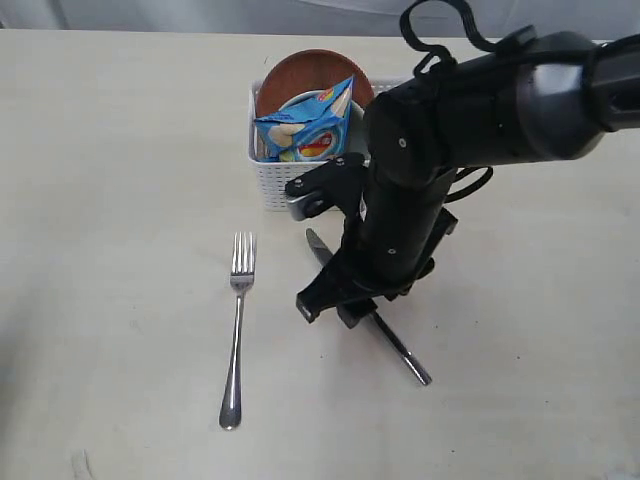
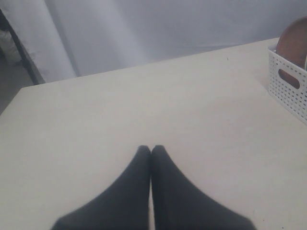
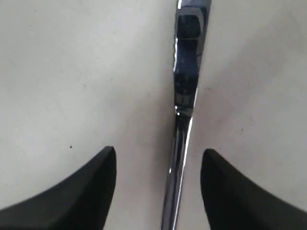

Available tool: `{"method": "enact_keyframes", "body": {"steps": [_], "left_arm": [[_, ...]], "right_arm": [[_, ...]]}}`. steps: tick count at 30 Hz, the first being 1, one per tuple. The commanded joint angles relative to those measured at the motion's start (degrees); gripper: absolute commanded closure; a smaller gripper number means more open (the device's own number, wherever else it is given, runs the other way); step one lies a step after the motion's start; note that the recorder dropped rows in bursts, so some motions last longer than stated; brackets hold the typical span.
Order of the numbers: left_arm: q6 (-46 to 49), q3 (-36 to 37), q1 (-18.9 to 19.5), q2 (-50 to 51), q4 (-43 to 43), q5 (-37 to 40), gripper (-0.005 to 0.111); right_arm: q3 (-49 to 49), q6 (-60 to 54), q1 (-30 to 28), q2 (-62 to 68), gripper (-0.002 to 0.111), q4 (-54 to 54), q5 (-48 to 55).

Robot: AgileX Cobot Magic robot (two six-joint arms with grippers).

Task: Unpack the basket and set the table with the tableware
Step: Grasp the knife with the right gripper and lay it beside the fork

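Straddling the steel table knife (image 3: 184,96), the right fingers (image 3: 86,191) stand apart, one on each side of the handle and neither touching it: open, gripping nothing. The knife (image 1: 400,350) lies flat and diagonal on the pale cream surface (image 1: 120,200), just in front of the white lattice plastic basket (image 1: 275,185). It is right of the steel fork (image 1: 238,320) and apart from it.

Judged step: knife grasp, with the fingers closing.

Left fingers (image 2: 134,191) are pressed together, empty, over bare surface.

Left in the basket: round brown plate (image 1: 310,70), blue crinkly snack bag (image 1: 305,125), and a pale bowl rim (image 1: 356,115) behind the bag.

Next move likely calls for shutting the right fingers on the knife handle. The bag sits in front and looks to block the bowl. The knife is askew to the fork and may need squaring.

Writing: the bag print shows red and yellow patches, nothing legible. No brand is readable on the cutlery or the arm.
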Motion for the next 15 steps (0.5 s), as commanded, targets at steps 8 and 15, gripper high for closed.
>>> {"method": "enact_keyframes", "body": {"steps": [8, 15], "left_arm": [[-0.4, 0.1, -0.4, -0.2, 0.2, -0.6, 0.107], [-0.4, 0.1, -0.4, -0.2, 0.2, -0.6, 0.107]], "right_arm": [[0.2, -4.5, -0.2, 5.4, 0.060, -1.8, -3.0], [0.2, -5.2, -0.2, 7.5, 0.098, -2.6, -5.3]]}}
